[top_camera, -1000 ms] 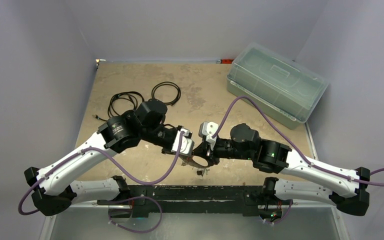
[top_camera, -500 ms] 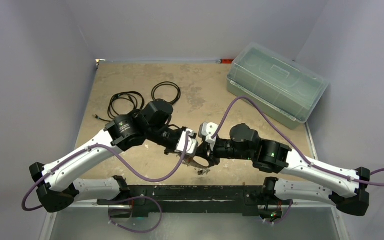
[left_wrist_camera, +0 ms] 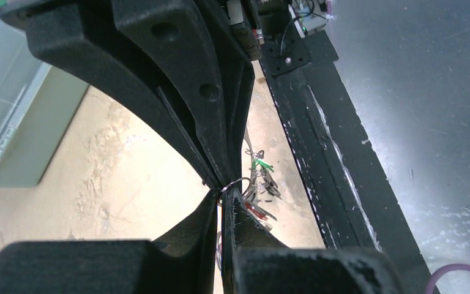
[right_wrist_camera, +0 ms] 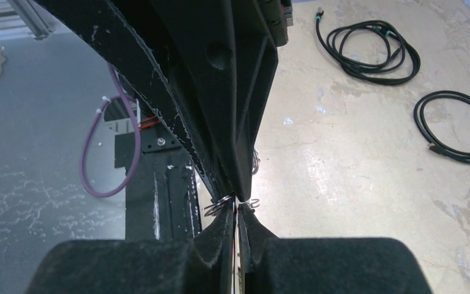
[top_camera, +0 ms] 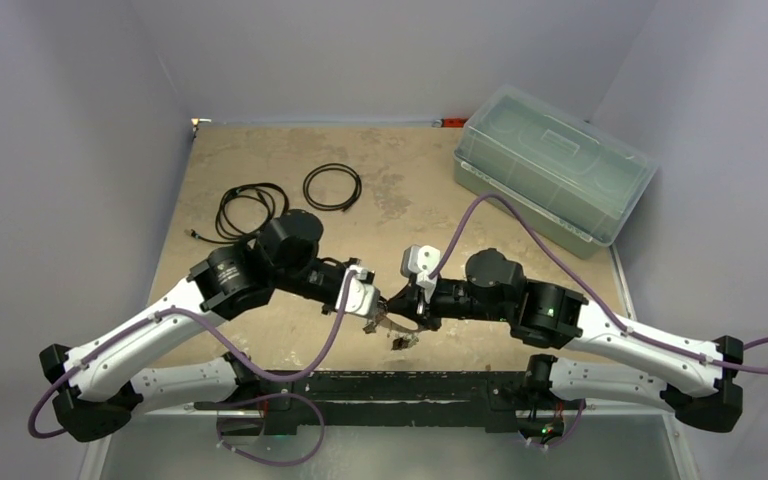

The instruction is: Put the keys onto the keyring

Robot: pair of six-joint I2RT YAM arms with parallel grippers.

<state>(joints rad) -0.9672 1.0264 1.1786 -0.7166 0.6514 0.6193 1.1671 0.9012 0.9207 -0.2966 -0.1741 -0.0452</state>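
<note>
1. The left jaws are pressed together on the thin wire of the ring [left_wrist_camera: 237, 180], which is held in the air over the desk [right_wrist_camera: 355, 153] near its front edge.
2. The right jaws are likewise shut tight on fine wire, tip to tip with the left. It looks like the same ring, though the wire is too thin to be sure.
3. The keys [left_wrist_camera: 258, 190], with a green and a red head showing, dangle in a bunch just below the pinch. Some seem to be strung already.
4. The step in hand is probably sliding a key along the ring's coil. Hold one side firm and move only the other, in small turns that follow the wire's curve.
5. Separate the two grips gently. Too much pull may bend the wire or slip it out of the jaws.
6. Let the bunch hang free so nothing snags.
</note>
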